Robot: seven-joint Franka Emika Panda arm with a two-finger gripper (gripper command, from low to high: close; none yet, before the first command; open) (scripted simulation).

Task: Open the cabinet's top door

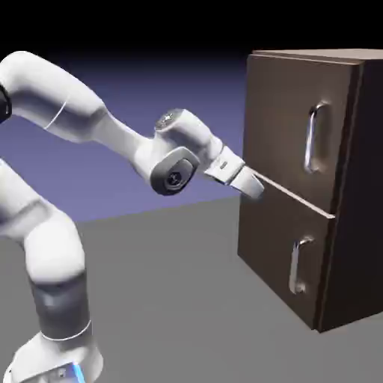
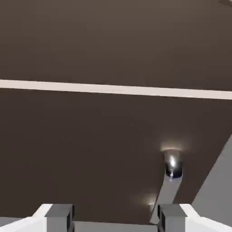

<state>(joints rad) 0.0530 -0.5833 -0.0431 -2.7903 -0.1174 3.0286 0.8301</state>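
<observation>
Cabinet (image 1: 299,194) at the exterior view's right, top door (image 1: 292,120) flush (long silver handle (image 1: 314,138) untouched), gripper (image 1: 253,185) near the doors' seam, fingers (image 2: 59,217) spread wide, holding nothing.

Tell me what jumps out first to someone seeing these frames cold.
The dark brown cabinet at the exterior view's right, both doors shut, each with a vertical silver handle; the top door carries the longer one. The white arm reaches in from the left, its open gripper at the seam between the doors, holding nothing. The hand view is almost all dark wood, crossed by that pale seam.
</observation>
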